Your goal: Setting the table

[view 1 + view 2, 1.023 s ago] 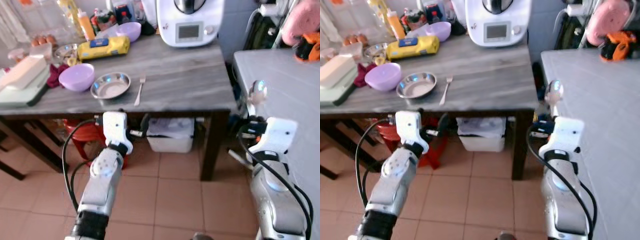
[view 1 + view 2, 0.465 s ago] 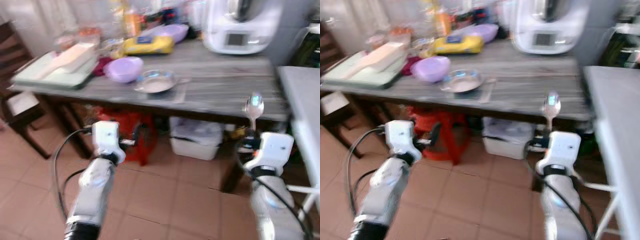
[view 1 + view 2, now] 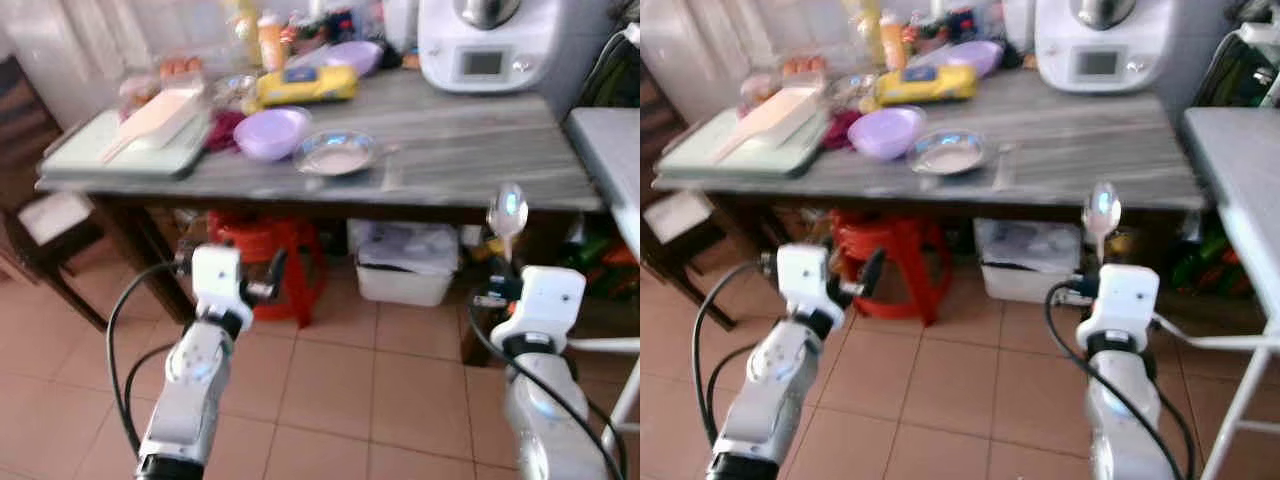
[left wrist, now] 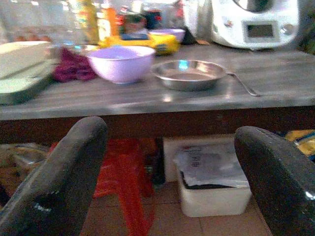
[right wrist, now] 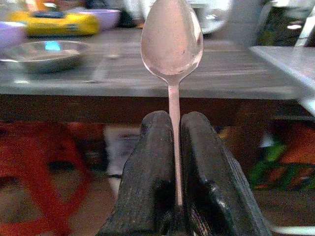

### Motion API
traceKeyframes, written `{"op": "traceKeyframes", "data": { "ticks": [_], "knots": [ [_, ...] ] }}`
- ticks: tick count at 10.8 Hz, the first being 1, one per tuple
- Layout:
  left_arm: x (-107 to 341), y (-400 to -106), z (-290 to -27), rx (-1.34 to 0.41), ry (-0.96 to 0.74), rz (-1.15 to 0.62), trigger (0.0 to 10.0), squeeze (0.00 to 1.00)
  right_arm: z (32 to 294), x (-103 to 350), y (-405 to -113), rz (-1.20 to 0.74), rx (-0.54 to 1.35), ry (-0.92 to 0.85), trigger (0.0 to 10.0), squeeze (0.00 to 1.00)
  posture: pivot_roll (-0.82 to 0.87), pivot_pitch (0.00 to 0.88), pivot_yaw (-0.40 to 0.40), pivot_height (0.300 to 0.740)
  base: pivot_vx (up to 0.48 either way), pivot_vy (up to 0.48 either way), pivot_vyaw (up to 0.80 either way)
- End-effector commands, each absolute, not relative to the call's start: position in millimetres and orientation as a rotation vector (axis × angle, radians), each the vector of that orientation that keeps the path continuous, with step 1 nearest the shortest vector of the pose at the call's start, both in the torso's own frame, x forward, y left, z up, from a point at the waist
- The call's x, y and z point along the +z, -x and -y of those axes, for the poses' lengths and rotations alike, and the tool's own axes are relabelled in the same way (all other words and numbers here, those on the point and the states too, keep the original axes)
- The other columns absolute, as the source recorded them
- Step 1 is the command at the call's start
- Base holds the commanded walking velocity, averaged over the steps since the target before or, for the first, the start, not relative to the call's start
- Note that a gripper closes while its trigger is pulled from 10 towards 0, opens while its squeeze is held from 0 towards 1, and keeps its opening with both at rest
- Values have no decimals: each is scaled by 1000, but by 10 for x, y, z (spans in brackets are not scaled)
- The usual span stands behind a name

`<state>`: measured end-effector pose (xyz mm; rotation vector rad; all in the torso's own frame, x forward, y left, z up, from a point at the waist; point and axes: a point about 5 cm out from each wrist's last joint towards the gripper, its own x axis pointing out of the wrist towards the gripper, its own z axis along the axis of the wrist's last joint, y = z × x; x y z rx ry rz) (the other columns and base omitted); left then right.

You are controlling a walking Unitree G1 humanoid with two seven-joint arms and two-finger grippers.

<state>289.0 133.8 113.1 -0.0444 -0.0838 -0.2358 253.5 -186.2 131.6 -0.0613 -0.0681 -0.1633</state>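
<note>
- Spoon (image 5: 172, 44) is clamped upright by its handle in the right hand (image 5: 172, 162), short of the bench (image 3: 470, 150).
- Left hand (image 4: 172, 172) is held wide apart and empty.
- Steel bowl (image 3: 336, 153) and fork (image 4: 241, 83) lie on the bench; carrying is judged under way, and placement beside them is called for next.

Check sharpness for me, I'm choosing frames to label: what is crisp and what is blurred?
Right wrist view: spoon and fingers fairly sharp, table behind soft. Left wrist view: steel bowl readable, near fingers blurred. Eye views: mildly soft overall, with glare on the tabletop.
</note>
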Motion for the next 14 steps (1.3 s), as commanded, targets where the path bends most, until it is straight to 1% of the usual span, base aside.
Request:
{"op": "traceKeyframes", "data": {
  "ticks": [1, 4, 7, 11, 12, 14],
  "knots": [
    [1140, -2878, -1367, -242, 44, 88, 10000, 0, 1818, 1380, -2538, 101, -147, 65, 10000, 0, -94, 70, 102, 740, 0, 0, 0],
    [1147, -2842, -1277, -303, 74, 87, 10000, 0, 1842, 1370, -2523, 98, -163, 55, 10000, 0, -100, 72, 112, 740, 0, 0, 0],
    [1164, -2820, -1209, -357, 89, 97, 10000, 0, 1825, 1369, -2526, 98, -165, 55, 10000, 0, -103, 73, 114, 740, 0, 0, -723],
    [1172, -2805, -1190, -389, 102, 95, 10000, 0, 1830, 1364, -2526, 97, -169, 55, 10000, 0, -104, 76, 121, 740, 331, 0, 0],
    [1173, -2803, -1179, -399, 105, 94, 10000, 0, 1828, 1364, -2525, 97, -169, 55, 10000, 0, -106, 75, 122, 740, 371, 0, -431],
    [1174, -2801, -1151, -420, 115, 92, 10000, 0, 1827, 1364, -2528, 98, -170, 54, 10000, 0, -107, 76, 122, 740, 480, 0, 0]
  ]
}}
